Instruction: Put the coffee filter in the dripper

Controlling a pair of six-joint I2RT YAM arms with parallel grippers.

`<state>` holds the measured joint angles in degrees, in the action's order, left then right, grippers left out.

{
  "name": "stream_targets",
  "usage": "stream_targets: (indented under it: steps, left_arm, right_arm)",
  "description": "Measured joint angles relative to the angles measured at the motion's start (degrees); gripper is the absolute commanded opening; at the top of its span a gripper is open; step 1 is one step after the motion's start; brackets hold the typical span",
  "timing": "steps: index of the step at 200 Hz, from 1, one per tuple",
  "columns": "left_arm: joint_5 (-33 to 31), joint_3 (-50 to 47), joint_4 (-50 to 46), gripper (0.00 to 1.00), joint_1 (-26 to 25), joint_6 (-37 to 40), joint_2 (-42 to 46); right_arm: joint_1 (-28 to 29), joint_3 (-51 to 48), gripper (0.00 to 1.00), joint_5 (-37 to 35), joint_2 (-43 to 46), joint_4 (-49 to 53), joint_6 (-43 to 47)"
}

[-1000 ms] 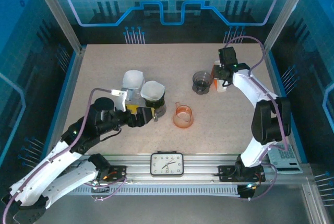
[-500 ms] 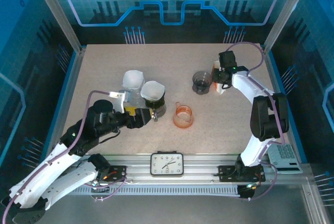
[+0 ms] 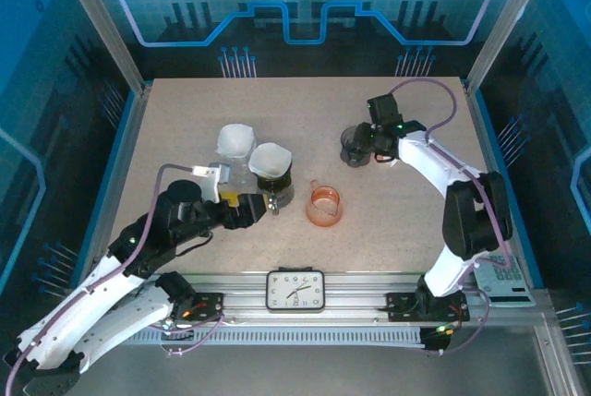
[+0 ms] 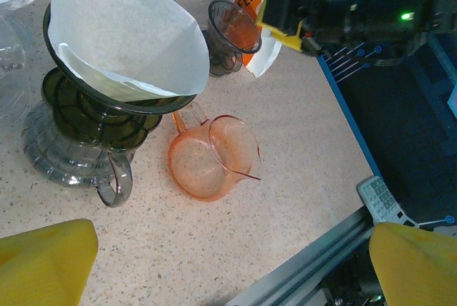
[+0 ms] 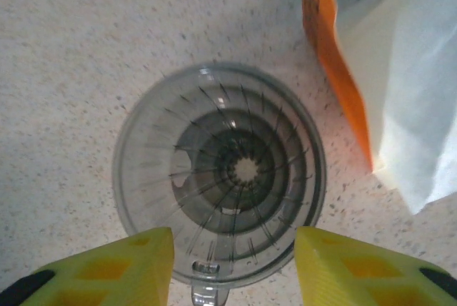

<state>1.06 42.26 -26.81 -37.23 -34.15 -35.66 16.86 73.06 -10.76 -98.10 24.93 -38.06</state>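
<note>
White paper opened into a cone, the coffee filter (image 4: 121, 31) sits inside the dark dripper (image 4: 93, 106), its edge rising above the dripper's lip. This dripper stands on a clear glass carafe, left of centre in the top view. Just behind it, another white filter (image 3: 235, 139) rests in a clear glass vessel. An orange pitcher (image 4: 211, 160) stands just beside the dripper, on its right.

The left fingers (image 4: 43, 259), 2 yellow pads, are spread wide on the near side of the dripper and hold nothing. The right fingers (image 5: 121, 263) are partly apart above the near rim of a 2nd dripper (image 5: 221, 170), smoky, ribbed and empty, and they grip nothing. An orange-and-white bag (image 5: 400, 106) stands just beside that 2nd dripper. A clock (image 3: 295, 289) sits on the rail at the near edge.
</note>
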Motion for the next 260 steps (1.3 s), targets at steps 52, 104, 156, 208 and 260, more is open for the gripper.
stream_targets:
  steps: [52,104,156,208,260]
  left_arm:
    - [-1.03,-0.22,-1.22,0.99,0.00,0.02,3.17]
    - [-2.56,-0.68,-2.58,0.99,0.00,0.22,4.72]
    - [-3.06,-1.18,-2.97,0.99,0.00,0.22,5.18]
    - [-3.43,-1.29,-2.97,0.99,0.00,0.20,5.31]
    - [-3.91,-1.29,-3.30,0.99,0.00,0.20,5.49]
  right_arm:
    - [0.39,0.02,0.49,-3.17,-2.64,0.22,-9.62]
    - [0.33,2.38,0.42,-3.74,-6.23,1.18,-12.11]
    - [0.35,2.34,0.47,-3.08,-7.04,2.23,-11.85]
    - [0.35,3.26,0.34,-1.88,-7.43,2.67,-10.97]
    - [0.33,4.68,0.06,0.24,-9.11,1.86,-10.23]
